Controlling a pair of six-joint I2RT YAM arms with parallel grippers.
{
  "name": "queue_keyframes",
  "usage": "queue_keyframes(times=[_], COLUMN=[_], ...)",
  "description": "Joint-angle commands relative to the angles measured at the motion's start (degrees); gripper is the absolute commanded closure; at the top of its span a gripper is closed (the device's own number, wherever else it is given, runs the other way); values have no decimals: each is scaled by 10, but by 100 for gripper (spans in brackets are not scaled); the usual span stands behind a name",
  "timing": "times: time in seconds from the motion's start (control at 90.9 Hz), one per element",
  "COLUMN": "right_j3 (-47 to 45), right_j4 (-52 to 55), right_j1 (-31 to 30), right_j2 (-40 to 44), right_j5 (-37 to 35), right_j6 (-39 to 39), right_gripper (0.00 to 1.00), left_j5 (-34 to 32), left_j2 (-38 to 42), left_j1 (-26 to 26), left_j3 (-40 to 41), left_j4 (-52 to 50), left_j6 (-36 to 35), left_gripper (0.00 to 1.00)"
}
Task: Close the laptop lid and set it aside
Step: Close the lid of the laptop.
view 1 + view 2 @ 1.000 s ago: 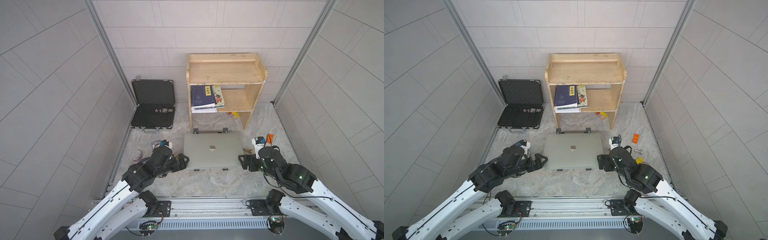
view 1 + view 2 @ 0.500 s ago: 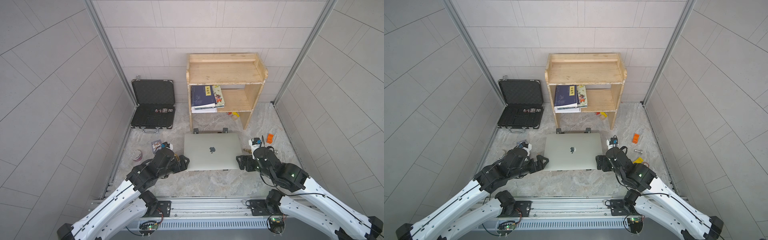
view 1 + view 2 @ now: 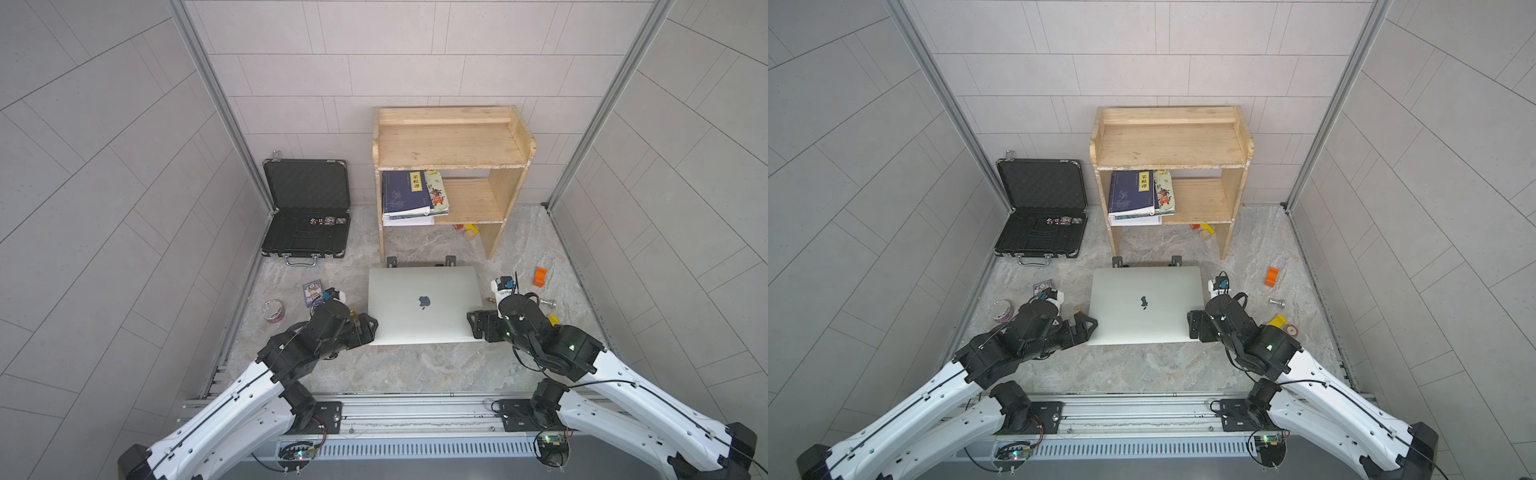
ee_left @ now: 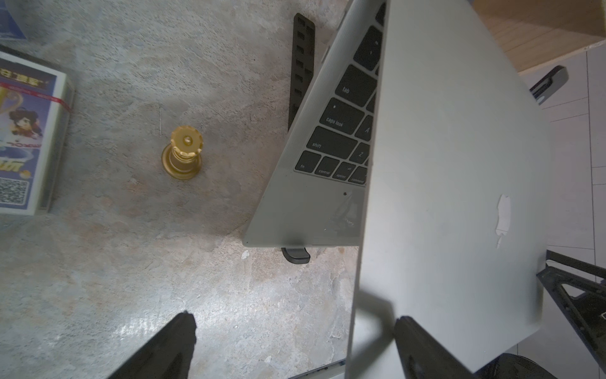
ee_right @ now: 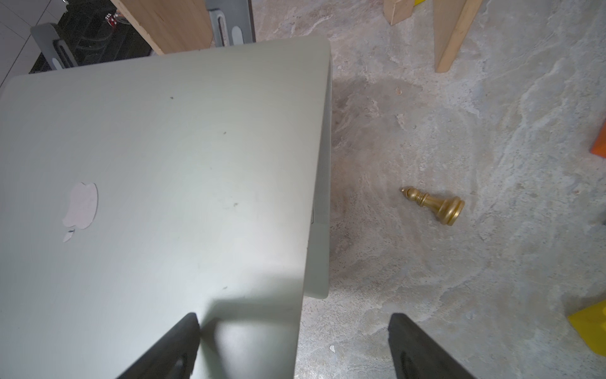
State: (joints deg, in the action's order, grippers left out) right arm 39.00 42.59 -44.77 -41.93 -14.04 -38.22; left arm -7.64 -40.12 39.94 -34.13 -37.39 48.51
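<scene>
The silver laptop rests on a black stand in the middle of the floor, apple logo up. The left wrist view shows the laptop lid still ajar, slanting above the black keyboard. My left gripper is open at the lid's near left corner. One of its fingers is over the lid's outer face and the other is over the floor. My right gripper is open at the near right corner, also straddling the lid. Neither is closed on anything.
A wooden shelf with books stands behind the laptop, and an open black briefcase lies at the back left. A gold chess rook and a card box sit left of the laptop. A fallen gold bishop and an orange block lie to its right.
The lid has tipped lower, its front edge coming toward me. Both grippers have moved with its near corners, the right one moving inward over the lid.
</scene>
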Motion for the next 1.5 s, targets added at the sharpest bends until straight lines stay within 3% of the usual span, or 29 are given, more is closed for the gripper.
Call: queue_keyframes(times=[0.0,1.486], right_j3=[-11,-88], right_j4=[-18,-128], right_j1=[-3,9], right_j2=[-1,-68], right_j5=[-6,-14], right_j6=[-5,23], right_gripper=[7,1], left_j5=[-14,-36], left_j2=[-9,-143], left_j1=[4,4], left_j3=[20,57], left_j4=[-8,113], left_j6=[2,2], left_gripper=[5,5])
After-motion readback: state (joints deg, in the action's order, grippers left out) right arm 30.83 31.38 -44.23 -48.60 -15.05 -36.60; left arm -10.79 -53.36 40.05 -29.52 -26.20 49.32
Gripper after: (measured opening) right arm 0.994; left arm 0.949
